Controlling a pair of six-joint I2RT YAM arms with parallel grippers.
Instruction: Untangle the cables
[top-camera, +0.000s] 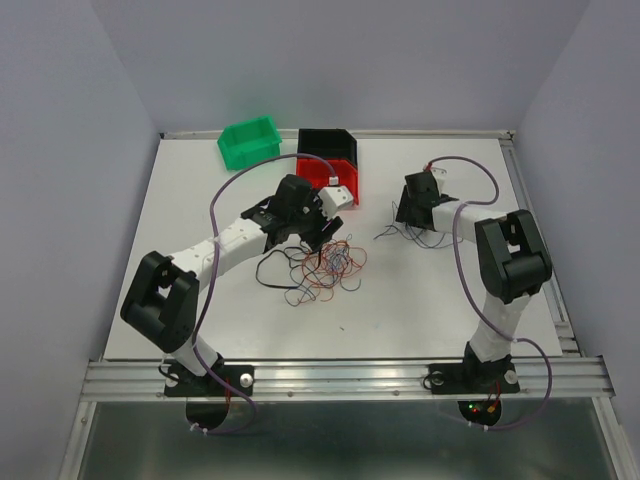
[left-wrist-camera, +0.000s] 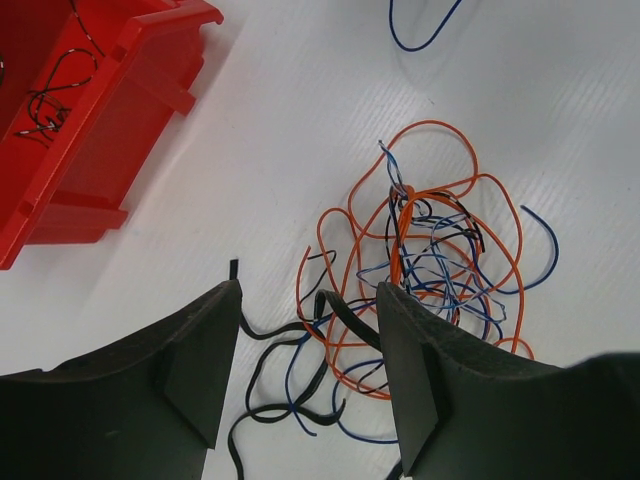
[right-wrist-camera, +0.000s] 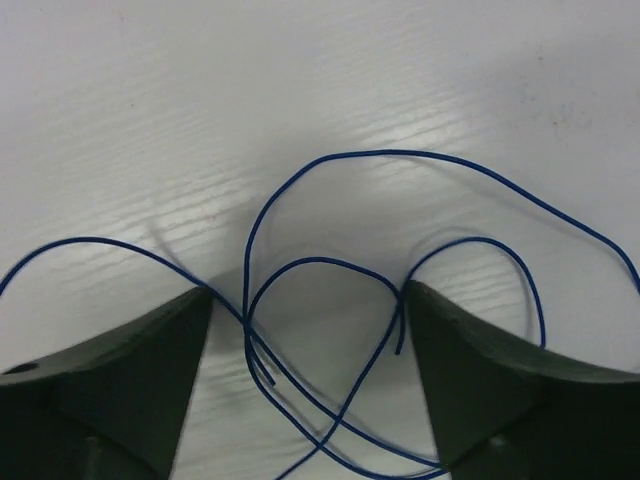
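The cables lie as a loose tangle (top-camera: 330, 268) of orange, blue and black wires at mid-table, seen close in the left wrist view (left-wrist-camera: 430, 250). My left gripper (top-camera: 316, 240) hovers over the tangle's back edge. It is open (left-wrist-camera: 310, 300), with black strands (left-wrist-camera: 275, 330) lying on the table between its fingers. A separate dark blue wire (top-camera: 385, 235) lies to the right. My right gripper (top-camera: 415, 225) is low over it and open (right-wrist-camera: 308, 300), its fingers on either side of the wire's loops (right-wrist-camera: 380, 152), gripping nothing.
A red bin (top-camera: 330, 178) stands just behind the left gripper and holds a few wires (left-wrist-camera: 45, 105). Behind it sit a black bin (top-camera: 328, 143) and a green bin (top-camera: 250, 142). Another blue wire end (left-wrist-camera: 420, 40) lies beyond the tangle.
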